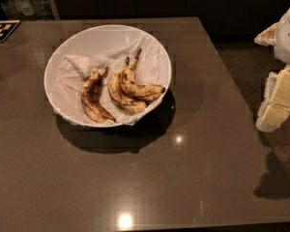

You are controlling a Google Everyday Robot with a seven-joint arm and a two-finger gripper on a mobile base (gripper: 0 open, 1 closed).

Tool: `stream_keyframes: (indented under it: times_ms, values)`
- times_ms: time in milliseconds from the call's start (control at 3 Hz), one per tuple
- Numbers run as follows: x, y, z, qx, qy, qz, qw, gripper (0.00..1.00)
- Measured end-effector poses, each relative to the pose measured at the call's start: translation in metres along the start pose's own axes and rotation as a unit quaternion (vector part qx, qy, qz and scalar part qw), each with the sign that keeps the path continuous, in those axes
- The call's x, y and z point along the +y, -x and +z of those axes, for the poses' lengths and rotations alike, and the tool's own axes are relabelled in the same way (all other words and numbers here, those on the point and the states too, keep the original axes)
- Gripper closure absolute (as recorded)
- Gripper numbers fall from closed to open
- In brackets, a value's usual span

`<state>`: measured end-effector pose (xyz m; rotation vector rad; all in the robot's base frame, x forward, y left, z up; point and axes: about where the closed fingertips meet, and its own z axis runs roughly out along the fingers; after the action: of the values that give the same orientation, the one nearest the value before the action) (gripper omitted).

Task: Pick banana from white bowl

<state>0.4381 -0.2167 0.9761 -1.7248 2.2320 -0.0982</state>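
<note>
The white bowl (63, 52) sits on the dark table, left of centre, lined with crumpled white paper. Three bananas lie in it. The banana (137, 88) with the long thin stem and dark far end is the rightmost one, its stem pointing toward the back. A yellower banana (118, 94) with a short stem lies against its left side. A mostly brown-mottled banana (93, 99) lies further left. My gripper (279, 98) is at the right edge of the camera view, beyond the table's right edge, far from the bowl and holding nothing that I can see.
The dark glossy table (183, 168) extends in front of and to the right of the bowl. A black-and-white marker tag (2, 30) lies at the back left corner. Dark cabinets stand behind the table, and carpet floor lies to its right.
</note>
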Motion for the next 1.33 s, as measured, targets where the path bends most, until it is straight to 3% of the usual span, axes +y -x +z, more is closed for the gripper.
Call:
stream_keyframes:
  times_ms: [667,1000,1333]
  values:
    - [0.002,0.009,-0.004,0.005,-0.011,0.002,0.9999,0.00]
    - [0.007,0.029,-0.009,0.023,-0.014,-0.020,0.9994,0.00]
    - [0.016,0.051,-0.013,0.037,-0.016,-0.065,0.9971,0.00]
